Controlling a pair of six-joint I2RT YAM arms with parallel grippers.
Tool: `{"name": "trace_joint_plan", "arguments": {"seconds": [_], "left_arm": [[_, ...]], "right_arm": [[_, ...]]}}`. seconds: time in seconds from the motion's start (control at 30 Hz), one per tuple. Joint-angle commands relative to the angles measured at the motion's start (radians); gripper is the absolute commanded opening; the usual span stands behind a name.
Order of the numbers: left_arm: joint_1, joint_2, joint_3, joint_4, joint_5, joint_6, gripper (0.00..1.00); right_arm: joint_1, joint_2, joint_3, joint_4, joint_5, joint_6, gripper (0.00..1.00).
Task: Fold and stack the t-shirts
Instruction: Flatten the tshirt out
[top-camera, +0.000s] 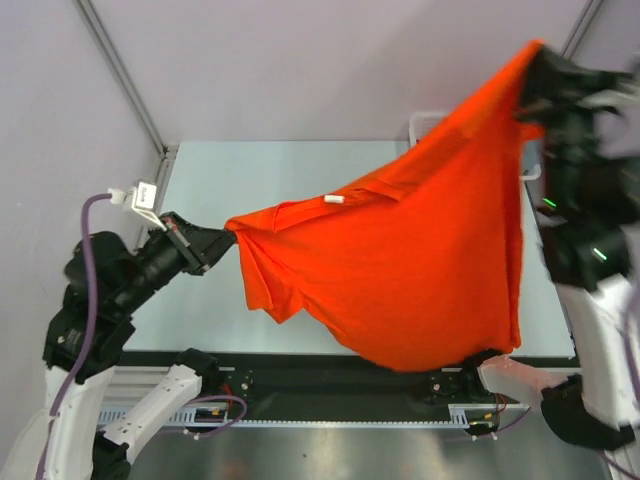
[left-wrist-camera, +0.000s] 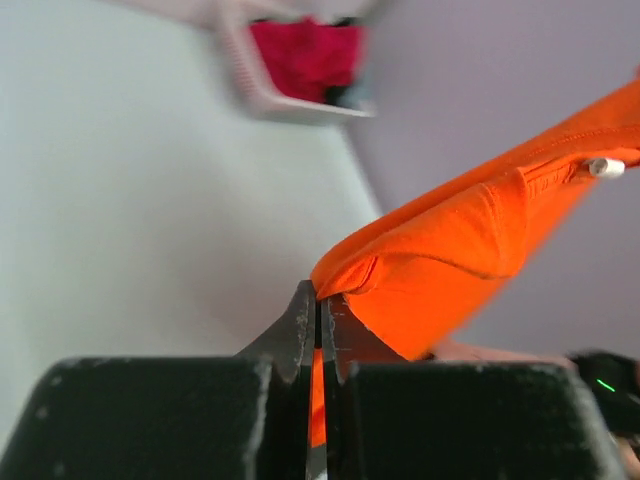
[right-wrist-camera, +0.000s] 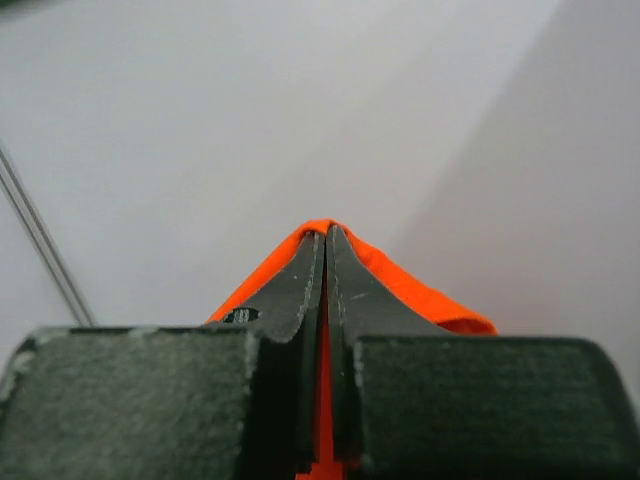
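So the left gripper (left-wrist-camera: 318, 295) has its jaws squeezed right together, with a thin edge of the orange t-shirt (top-camera: 420, 260) pinched between the tips. No gap at all, just cloth. Same deal with the right gripper (right-wrist-camera: 326, 232): its jaws are pressed tight, and orange fabric folds over the tips and runs down the slit between them.

Going outward, the shirt hangs in the air, stretched between the two. The left end sits high over the left side of the table (top-camera: 200, 300), with a sleeve dangling just beside that gripper. The right end is hoisted way up at the far right. The body sags like a big sheet toward the near table edge, and I can't tell if the bottom touches anything. There's a small white tag (top-camera: 334, 200) at the collar.

At the far right corner there's a white basket (left-wrist-camera: 290, 100), blurry in the left wrist view, with crimson-pink cloth (left-wrist-camera: 310, 55) inside. The shirt mostly hides it from above.
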Motion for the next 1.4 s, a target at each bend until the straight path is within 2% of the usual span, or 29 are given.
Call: {"name": "trace_joint_plan", "arguments": {"seconds": [0.0,0.07,0.1,0.17,0.2,0.23,0.27,0.3,0.33,0.37,0.4,0.43,0.47,0.5,0.57,0.6,0.67,0.7,0.77,0.8,0.83,0.87,0.9,0.97,1.0,1.1,1.2,1.37], "left_arm": [[0.005,0.029,-0.147,-0.110,-0.376,0.036,0.00],[0.004,0.034,-0.247,-0.013,-0.487,0.026,0.00],[0.007,0.044,-0.348,0.024,-0.514,0.010,0.00],[0.042,0.080,-0.438,0.132,-0.548,-0.039,0.00],[0.059,0.145,-0.519,0.171,-0.542,-0.052,0.01],[0.121,0.187,-0.541,0.192,-0.530,-0.097,0.00],[0.152,0.239,-0.556,0.197,-0.511,-0.107,0.00],[0.177,0.324,-0.565,0.205,-0.488,-0.104,0.02],[0.209,0.369,-0.555,0.172,-0.502,-0.105,0.07],[0.225,0.405,-0.538,0.147,-0.519,-0.101,0.08],[0.237,0.426,-0.497,0.132,-0.546,-0.083,0.12],[0.245,0.449,-0.474,0.106,-0.577,-0.045,0.20],[0.249,0.451,-0.449,0.090,-0.606,-0.032,0.32],[0.255,0.448,-0.408,0.078,-0.641,-0.017,0.54],[0.275,0.437,-0.371,0.050,-0.646,0.028,0.69],[0.278,0.436,-0.337,0.042,-0.649,0.042,0.81],[0.277,0.434,-0.320,0.033,-0.602,0.089,0.87],[0.277,0.434,-0.311,0.038,-0.577,0.098,0.88],[0.277,0.433,-0.337,0.119,-0.394,0.147,0.86],[0.277,0.437,-0.389,0.181,-0.308,0.166,0.84],[0.259,0.445,-0.415,0.313,-0.163,0.180,0.84],[0.239,0.490,-0.435,0.359,-0.132,0.180,0.84],[0.198,0.526,-0.440,0.402,-0.122,0.181,0.84],[0.161,0.621,-0.420,0.421,-0.100,0.180,0.82],[0.148,0.717,-0.397,0.459,-0.074,0.183,0.74],[0.105,0.919,-0.297,0.464,0.003,0.218,0.60],[0.101,1.032,-0.213,0.473,0.003,0.217,0.58],[0.099,1.205,-0.066,0.467,0.003,0.200,0.58]], "right_arm": [[0.004,0.271,-0.166,0.239,-0.102,0.056,0.00],[0.016,0.376,-0.201,0.311,-0.136,0.091,0.00],[0.035,0.443,-0.200,0.374,-0.146,0.096,0.00],[0.052,0.646,-0.148,0.410,-0.148,0.108,0.00],[0.061,0.716,-0.108,0.387,-0.154,0.116,0.00],[0.062,0.863,-0.041,0.337,-0.165,0.131,0.00],[0.062,0.928,0.027,0.272,-0.177,0.158,0.02],[0.064,0.989,0.185,0.120,-0.192,0.159,0.09],[0.069,1.105,0.266,0.020,-0.221,0.159,0.19],[0.067,1.147,0.337,-0.069,-0.232,0.168,0.39],[0.067,1.189,0.457,-0.224,-0.254,0.168,0.45],[0.064,1.212,0.495,-0.295,-0.293,0.166,0.50],[0.064,1.221,0.515,-0.355,-0.286,0.165,0.62],[0.062,1.211,0.514,-0.454,-0.277,0.174,0.68],[0.046,1.174,0.456,-0.541,-0.289,0.191,0.71],[0.039,1.127,0.427,-0.628,-0.292,0.218,0.72],[0.024,1.049,0.261,-0.681,-0.283,0.241,0.76],[0.023,0.953,0.171,-0.681,-0.284,0.258,0.77],[0.012,0.868,-0.038,-0.687,-0.306,0.260,0.79],[0.007,0.822,-0.102,-0.698,-0.301,0.263,0.79],[0.001,0.741,-0.164,-0.695,-0.315,0.271,0.79],[-0.007,0.694,-0.304,-0.692,-0.338,0.275,0.79],[-0.022,0.621,-0.428,-0.689,-0.379,0.287,0.79],[-0.030,0.547,-0.481,-0.687,-0.392,0.298,0.79],[-0.037,0.515,-0.587,-0.681,-0.401,0.304,0.78],[-0.042,0.400,-0.743,-0.656,-0.444,0.321,0.71],[-0.048,0.332,-0.824,-0.635,-0.462,0.327,0.69],[-0.099,0.310,-0.848,-0.642,-0.476,0.317,0.69]]}}
